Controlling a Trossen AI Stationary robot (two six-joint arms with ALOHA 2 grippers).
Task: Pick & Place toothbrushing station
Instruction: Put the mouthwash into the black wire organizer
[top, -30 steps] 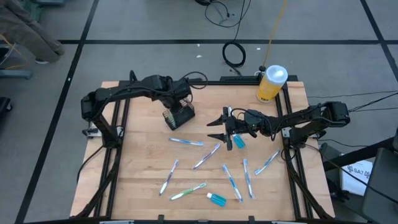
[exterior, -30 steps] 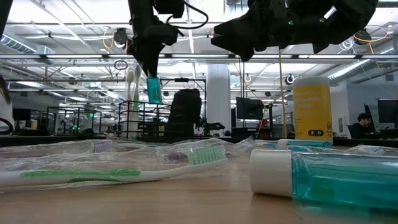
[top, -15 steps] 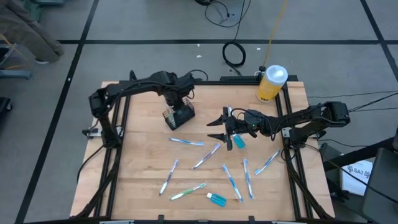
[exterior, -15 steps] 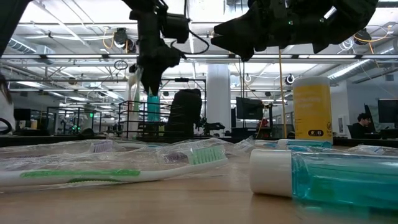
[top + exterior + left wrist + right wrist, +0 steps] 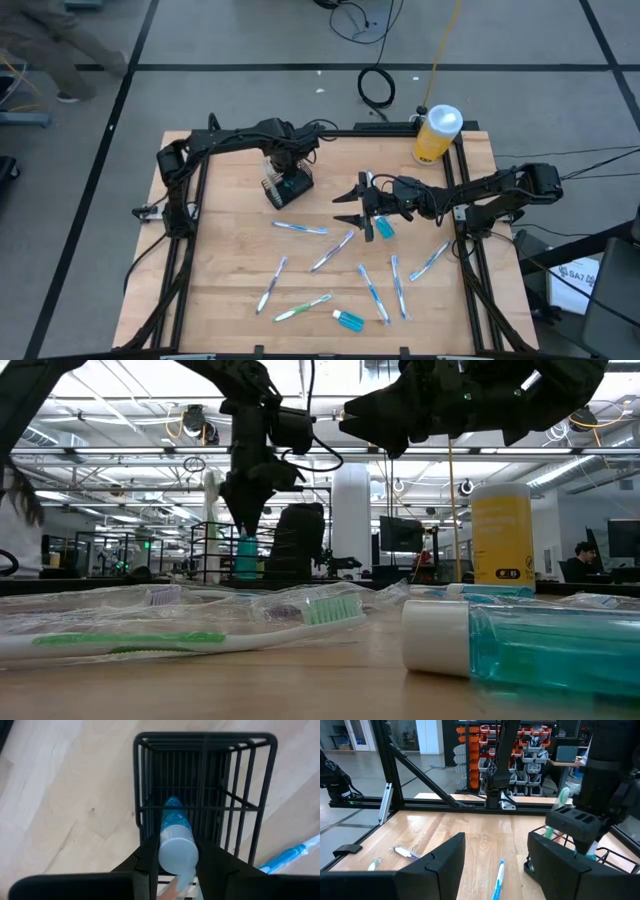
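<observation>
We lower the small blue bottle into the caddy.

A second ago our left gripper [image 5: 175, 865] held the blue bottle [image 5: 175, 842] above the caddy [image 5: 287, 184]; now it sits among the wires, fingers still clamped on its cap, so release looks near. The caddy stands on the table [image 5: 230, 270] toward the back edge, with scattered toothbrushes [image 5: 300, 228] in front of it. Our right gripper [image 5: 352, 207] waits to the caddy's right, jaws wide and empty, well apart, leaving room to lift straight out.
</observation>
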